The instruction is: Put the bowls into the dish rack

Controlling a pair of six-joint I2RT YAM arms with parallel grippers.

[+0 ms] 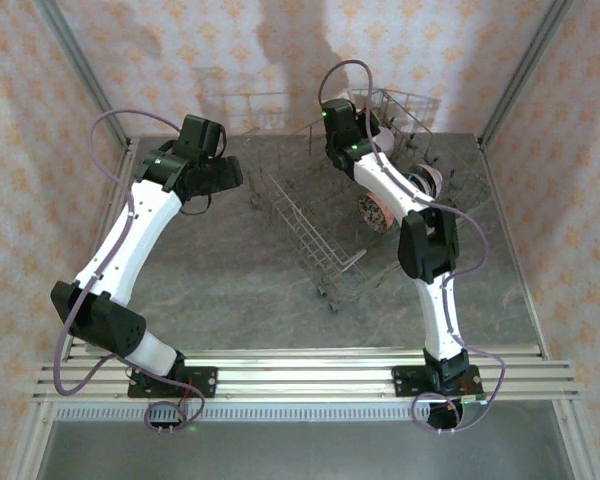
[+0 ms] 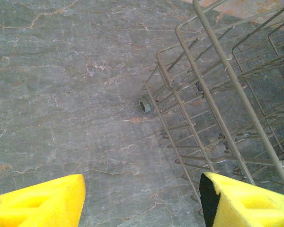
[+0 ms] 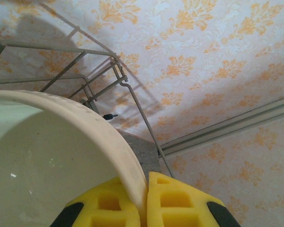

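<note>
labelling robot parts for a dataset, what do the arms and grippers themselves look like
Left arm and right arm have smooth white links joined by black housings, with small green lights near the wrists. A thin mauve cable loops along each. Left gripper and right gripper have blocky yellow fingers with moulded recesses and black patches.

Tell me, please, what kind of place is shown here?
Probably a robot test booth, not a home kitchen: orange floral wallpaper panels, a grey marble-look tabletop, and silver aluminium frame rails.
</note>
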